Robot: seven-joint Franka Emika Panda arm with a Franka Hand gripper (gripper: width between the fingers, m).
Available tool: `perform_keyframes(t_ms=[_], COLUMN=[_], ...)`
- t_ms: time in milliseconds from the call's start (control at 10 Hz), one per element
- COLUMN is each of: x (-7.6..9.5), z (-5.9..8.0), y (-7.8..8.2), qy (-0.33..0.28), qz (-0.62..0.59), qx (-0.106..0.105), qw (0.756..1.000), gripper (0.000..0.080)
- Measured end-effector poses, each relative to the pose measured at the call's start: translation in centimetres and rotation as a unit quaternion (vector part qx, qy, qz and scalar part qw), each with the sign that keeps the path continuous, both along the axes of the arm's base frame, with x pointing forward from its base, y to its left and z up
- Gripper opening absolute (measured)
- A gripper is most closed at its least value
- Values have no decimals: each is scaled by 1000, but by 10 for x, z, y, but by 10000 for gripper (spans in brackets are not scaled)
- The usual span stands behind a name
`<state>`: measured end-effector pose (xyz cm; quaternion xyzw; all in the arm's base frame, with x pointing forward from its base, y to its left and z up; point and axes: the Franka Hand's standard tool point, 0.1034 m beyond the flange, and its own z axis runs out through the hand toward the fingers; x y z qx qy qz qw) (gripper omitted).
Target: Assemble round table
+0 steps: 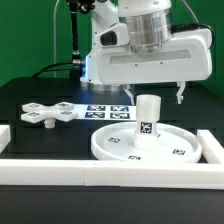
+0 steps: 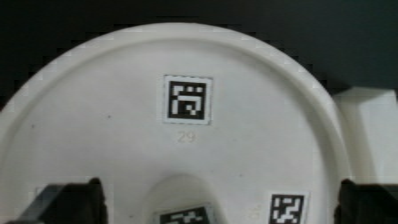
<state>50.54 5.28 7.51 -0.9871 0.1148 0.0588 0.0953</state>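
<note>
**Robotics laboratory workcell.** A white robot arm (image 1: 150, 30) hangs over a matte black tabletop (image 1: 25, 92) fenced by straight white border rails (image 1: 100, 172), against a plain green backdrop (image 1: 30, 35). A marker board (image 1: 105, 108) of printed black-white square tags lies flat on the surface. Similar tags label the white plastic round disc (image 1: 170, 135) beside it, near the front rail.

On the counter (image 1: 50, 142), the leg (image 1: 148, 117) stands upright mid-disc (image 1: 175, 135). The base (image 1: 45, 113) lies well apart at the exterior view's left, with the marker board (image 1: 105, 110) between them, farther back. A rail (image 1: 100, 172) lines the near edge.
</note>
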Motion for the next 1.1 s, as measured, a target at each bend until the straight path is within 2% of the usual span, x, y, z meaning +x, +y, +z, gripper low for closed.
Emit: perform_keyframes(t_ms=[200,400,500,700,900,1000,1100], x=[-12,-12,-15,-15,-16,-14,-16], z=[-1,3,3,2,1,-3,-5], y=[-22,-64,-79,-70,-72,-76,-79], qy=[-7,-3,1,2,3,-7,-25], qz=[13,21,10,13,12,22,26], qx=[4,15,16,15,15,-3,-30], qw=[1000,1000,1000,1000,1000,1000,999], gripper=[649,649,649,649,649,649,649])
